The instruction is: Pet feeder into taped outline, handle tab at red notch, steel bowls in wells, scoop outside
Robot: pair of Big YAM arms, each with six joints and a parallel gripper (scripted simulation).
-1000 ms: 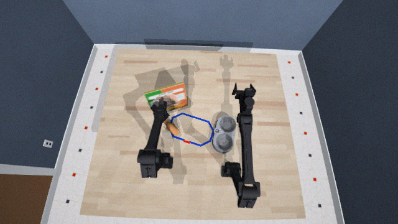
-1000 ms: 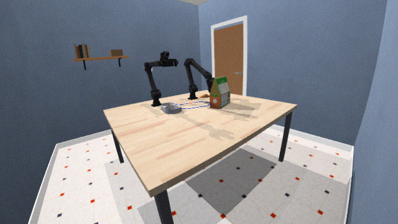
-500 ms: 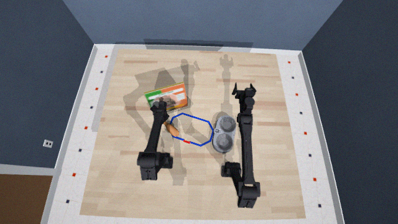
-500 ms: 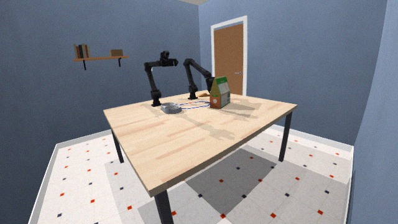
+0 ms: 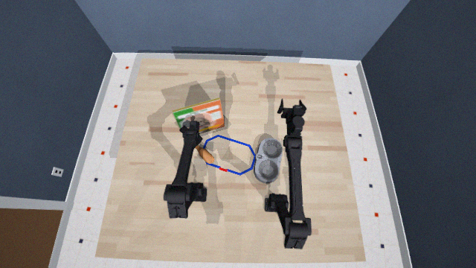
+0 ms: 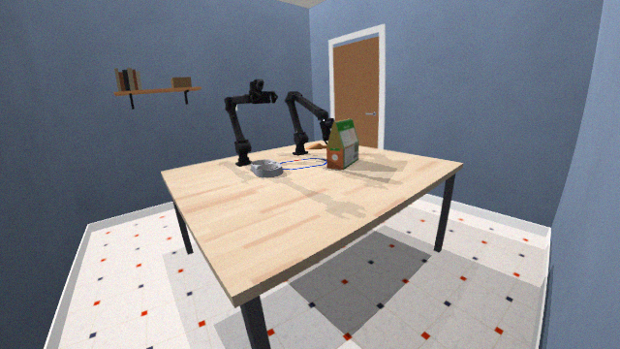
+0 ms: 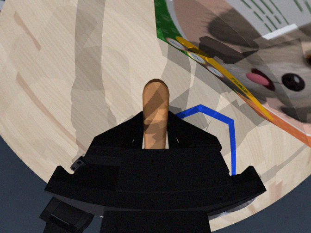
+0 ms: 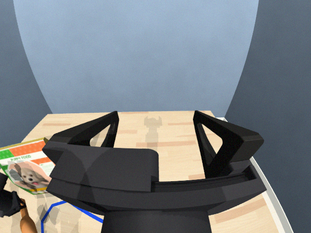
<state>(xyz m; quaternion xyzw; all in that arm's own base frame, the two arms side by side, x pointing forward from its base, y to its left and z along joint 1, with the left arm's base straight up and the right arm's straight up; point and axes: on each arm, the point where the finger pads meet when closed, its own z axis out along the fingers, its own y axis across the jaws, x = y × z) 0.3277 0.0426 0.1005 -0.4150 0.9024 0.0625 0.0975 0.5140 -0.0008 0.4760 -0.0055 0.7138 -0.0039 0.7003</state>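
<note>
Orange-green food bag [image 5: 202, 115] [image 6: 343, 145] [image 7: 241, 62] [image 8: 27, 168] stands by left tool [image 5: 193, 124] [image 7: 155, 115], clenched on wooden scoop [image 5: 205, 154] [image 7: 155, 100] [image 8: 27, 223]; right tool [image 5: 292, 104] [image 8: 155, 115] spread, released.

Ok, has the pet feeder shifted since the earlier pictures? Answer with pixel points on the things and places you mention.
No. In the top view the pet feeder [image 5: 268, 158] [image 6: 268, 173] sits where it did, just right of the taped outline [image 5: 233, 140] [image 6: 302, 168] [image 7: 233, 145] [image 8: 87, 213], with no visible shift.
</note>
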